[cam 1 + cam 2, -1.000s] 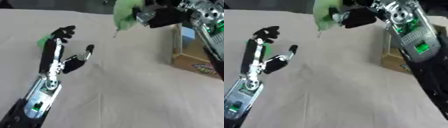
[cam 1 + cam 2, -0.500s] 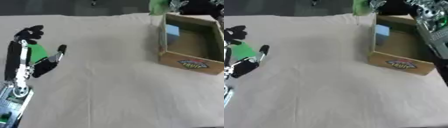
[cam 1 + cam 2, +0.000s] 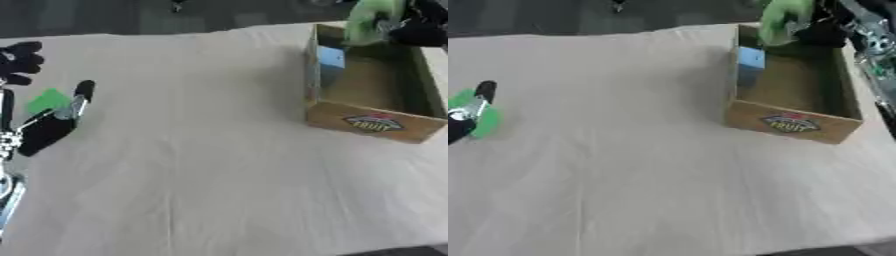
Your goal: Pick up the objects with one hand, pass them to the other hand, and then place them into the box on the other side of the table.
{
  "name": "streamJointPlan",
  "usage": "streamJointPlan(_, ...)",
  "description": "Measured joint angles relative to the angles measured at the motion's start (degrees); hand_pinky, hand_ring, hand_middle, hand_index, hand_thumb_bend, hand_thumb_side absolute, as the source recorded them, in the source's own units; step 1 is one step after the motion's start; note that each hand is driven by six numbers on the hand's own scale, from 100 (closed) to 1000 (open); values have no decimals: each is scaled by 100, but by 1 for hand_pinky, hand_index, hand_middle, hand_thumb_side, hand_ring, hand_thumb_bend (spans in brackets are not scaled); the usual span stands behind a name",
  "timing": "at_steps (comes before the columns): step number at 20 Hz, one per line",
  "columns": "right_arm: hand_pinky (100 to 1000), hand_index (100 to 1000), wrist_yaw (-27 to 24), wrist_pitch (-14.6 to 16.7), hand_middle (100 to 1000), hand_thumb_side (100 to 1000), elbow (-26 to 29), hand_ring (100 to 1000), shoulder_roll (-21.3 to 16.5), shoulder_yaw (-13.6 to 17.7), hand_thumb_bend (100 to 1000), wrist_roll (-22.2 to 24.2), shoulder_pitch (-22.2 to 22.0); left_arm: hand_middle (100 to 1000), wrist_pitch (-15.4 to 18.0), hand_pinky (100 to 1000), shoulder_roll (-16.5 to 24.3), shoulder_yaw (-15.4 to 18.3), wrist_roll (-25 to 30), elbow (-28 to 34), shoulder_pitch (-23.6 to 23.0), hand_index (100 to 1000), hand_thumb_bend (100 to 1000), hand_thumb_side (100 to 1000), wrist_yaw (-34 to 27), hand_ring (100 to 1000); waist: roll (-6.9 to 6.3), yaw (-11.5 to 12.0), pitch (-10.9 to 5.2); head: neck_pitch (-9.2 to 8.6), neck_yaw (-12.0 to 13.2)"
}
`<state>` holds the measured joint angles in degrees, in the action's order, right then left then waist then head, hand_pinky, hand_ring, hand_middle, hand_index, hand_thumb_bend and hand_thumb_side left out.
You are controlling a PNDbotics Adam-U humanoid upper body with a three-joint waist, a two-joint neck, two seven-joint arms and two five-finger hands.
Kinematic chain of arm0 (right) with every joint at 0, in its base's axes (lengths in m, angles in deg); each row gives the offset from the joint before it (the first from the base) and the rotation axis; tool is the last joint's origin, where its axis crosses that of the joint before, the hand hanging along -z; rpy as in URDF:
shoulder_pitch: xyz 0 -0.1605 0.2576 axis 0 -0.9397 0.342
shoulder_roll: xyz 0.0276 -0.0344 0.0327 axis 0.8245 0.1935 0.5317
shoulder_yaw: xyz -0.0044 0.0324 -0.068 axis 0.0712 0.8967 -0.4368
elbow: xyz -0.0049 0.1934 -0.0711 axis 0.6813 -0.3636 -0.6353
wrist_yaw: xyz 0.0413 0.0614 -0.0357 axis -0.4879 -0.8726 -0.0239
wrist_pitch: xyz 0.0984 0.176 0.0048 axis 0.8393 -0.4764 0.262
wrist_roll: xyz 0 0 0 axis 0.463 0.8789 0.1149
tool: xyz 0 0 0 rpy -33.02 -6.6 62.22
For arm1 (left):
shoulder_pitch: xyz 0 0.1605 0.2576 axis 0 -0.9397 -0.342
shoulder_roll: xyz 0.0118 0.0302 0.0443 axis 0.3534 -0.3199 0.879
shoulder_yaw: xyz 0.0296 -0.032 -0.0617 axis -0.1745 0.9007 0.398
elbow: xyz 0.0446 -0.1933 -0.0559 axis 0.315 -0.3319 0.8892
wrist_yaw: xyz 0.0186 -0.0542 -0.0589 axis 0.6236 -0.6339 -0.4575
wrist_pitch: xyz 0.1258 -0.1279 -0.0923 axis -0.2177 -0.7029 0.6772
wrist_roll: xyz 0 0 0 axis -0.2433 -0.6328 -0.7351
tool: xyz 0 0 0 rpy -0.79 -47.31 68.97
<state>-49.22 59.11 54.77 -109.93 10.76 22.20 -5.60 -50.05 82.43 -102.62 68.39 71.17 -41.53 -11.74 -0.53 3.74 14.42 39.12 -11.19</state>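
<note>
The right robot hand (image 3: 418, 30) holds a green object (image 3: 372, 19) over the far end of the cardboard box (image 3: 367, 122), fingers curled round it — the object hangs above the opening, not yet inside. To do this well, I would lower it past the rim before letting go, keeping it clear of the box's left wall so it cannot tip out onto the counter (image 3: 210, 170). A blue item (image 3: 331, 56) already sits in the box against that left wall. The left robot hand (image 3: 39, 125) hovers at the left edge, fingers relaxed and holding nothing — another green thing (image 3: 48, 100) lies below it.
</note>
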Motion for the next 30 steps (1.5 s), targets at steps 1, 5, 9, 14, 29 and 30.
streamJointPlan(1, 884, 675, 68, 34, 528, 217, -91, 797, 0, 5, 100, 10, -32, 637, -11, 655, 7, 14, -10, 12, -7, 814, 505, 357, -8, 666, 0, 14, 5, 0, -2)
streamJointPlan(5, 886, 762, 398, 177, 623, 266, -391, 842, -1, 5, 137, 82, -116, 638, -44, 656, 53, 55, -43, 47, -9, 814, 507, 356, -27, 667, 0, 38, 14, -2, -11)
streamJointPlan(9, 932, 945, 730, 385, 856, 321, -571, 980, -1, -24, 298, 305, -144, 639, -72, 656, 73, 98, -71, 76, -9, 814, 511, 357, -45, 668, 2, 63, 14, -3, -37)
streamJointPlan(14, 952, 973, 1075, 657, 896, 100, -620, 1000, -1, 3, 359, 586, -168, 639, -99, 656, 104, 131, -98, 78, -9, 815, 514, 359, -46, 668, 17, 68, 14, -3, -22)
streamJointPlan(29, 1000, 991, 304, 371, 893, 495, 9, 1000, 2, 399, 100, -125, -282, 648, -313, 670, 363, 280, 48, 81, 152, 822, 490, 350, -118, 686, -8, 68, 13, 15, 243)
streamJointPlan(30, 1000, 997, 90, 352, 895, 531, 155, 1000, 3, 443, 100, -266, -310, 652, -377, 674, 433, 305, 167, 80, 234, 824, 490, 340, -142, 691, -17, 68, 13, 30, 287)
